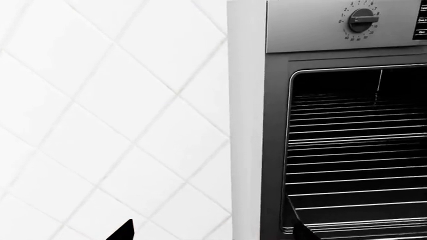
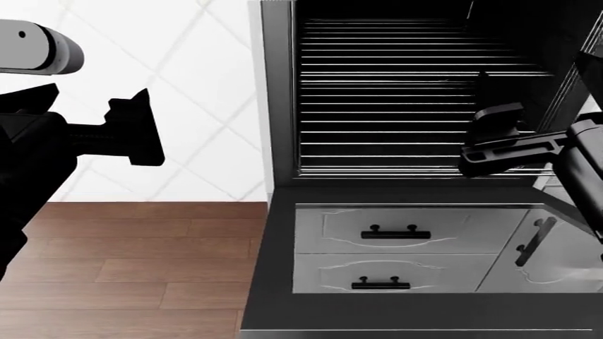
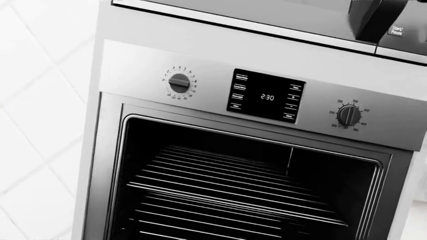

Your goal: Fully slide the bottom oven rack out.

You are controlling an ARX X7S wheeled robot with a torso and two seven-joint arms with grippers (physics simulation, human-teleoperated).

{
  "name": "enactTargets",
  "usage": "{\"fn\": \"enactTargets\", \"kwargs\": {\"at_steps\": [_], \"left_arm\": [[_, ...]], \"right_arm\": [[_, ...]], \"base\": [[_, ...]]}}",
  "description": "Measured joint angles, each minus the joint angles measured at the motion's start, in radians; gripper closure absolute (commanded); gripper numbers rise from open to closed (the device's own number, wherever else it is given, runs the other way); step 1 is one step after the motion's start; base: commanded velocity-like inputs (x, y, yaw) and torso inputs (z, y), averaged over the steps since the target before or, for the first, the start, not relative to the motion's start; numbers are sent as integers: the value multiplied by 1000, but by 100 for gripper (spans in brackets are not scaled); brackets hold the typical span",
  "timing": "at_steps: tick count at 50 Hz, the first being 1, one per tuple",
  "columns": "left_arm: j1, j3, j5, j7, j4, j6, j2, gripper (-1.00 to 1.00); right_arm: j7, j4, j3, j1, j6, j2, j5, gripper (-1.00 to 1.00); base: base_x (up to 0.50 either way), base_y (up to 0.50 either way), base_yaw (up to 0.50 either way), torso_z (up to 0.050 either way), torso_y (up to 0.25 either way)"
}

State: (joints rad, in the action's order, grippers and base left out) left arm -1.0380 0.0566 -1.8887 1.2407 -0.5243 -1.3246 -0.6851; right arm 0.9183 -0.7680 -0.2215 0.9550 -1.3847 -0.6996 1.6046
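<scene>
The black oven stands open with two chrome wire racks inside. The bottom oven rack (image 2: 377,164) lies inside the cavity, its front bar near the opening's lower edge. It also shows in the left wrist view (image 1: 360,220) and the right wrist view (image 3: 200,220), below the matching upper rack (image 3: 220,175). My right gripper (image 2: 485,138) hovers before the right side of the opening, jaws apart, holding nothing. My left gripper (image 2: 151,131) is open and empty in front of the tiled wall, left of the oven. Its black fingertips (image 1: 123,231) show wide apart.
The oven door (image 2: 282,282) hangs open and flat below the cavity, with drawer fronts and handles showing in its glass. A control panel (image 3: 267,95) with two knobs sits above the opening. White tiled wall (image 2: 188,56) and wood floor (image 2: 123,268) lie to the left.
</scene>
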Motion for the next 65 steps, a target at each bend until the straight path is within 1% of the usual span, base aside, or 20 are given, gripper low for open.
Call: {"fn": "enactTargets", "kwargs": {"at_steps": [13,38,46,65], "left_arm": [[0,-17,11,-9,2,13,4,-100],[35,-25,75,-63,-7,32,21,-100],[52,-25,99,-83,-11,36,24,-100],[65,-36,129,-105,-9,45,18,-100]], "right_arm": [[-43,-9,-4,-31,17,-8,-47,-100],[-63,-20,-4,-79,46,-26,-76,-100],[-64,-20,-2,-93,57,-26,-88,-100],[-64,-17,8,-103,82,-23,-99,-100]], "base": [[0,-500,0,0,0],[-1,-490,0,0,0],[24,-139,0,0,0],[280,0,0,0,0]]}}
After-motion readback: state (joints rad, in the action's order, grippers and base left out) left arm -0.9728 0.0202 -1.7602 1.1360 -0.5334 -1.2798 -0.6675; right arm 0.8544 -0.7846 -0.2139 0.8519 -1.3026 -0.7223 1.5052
